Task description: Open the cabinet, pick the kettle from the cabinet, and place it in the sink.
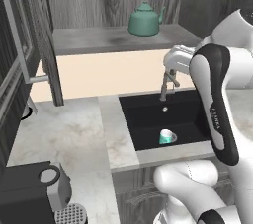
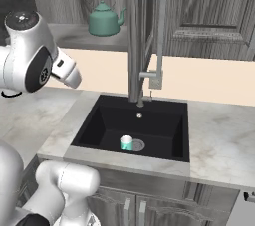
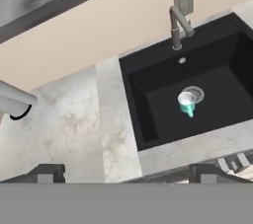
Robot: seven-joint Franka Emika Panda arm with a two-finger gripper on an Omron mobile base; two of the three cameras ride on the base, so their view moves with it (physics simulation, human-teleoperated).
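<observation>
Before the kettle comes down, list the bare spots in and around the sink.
The sink floor is bare left and behind the teal cup, which stands beside the drain. The counter between sink and coffee machine is bare. It is bare at the faucet.

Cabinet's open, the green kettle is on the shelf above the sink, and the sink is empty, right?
Not quite. The sink is not empty: a small teal cup sits by the drain, as the right base view shows. The cabinet is open and the green kettle is on the shelf above the sink.
</observation>
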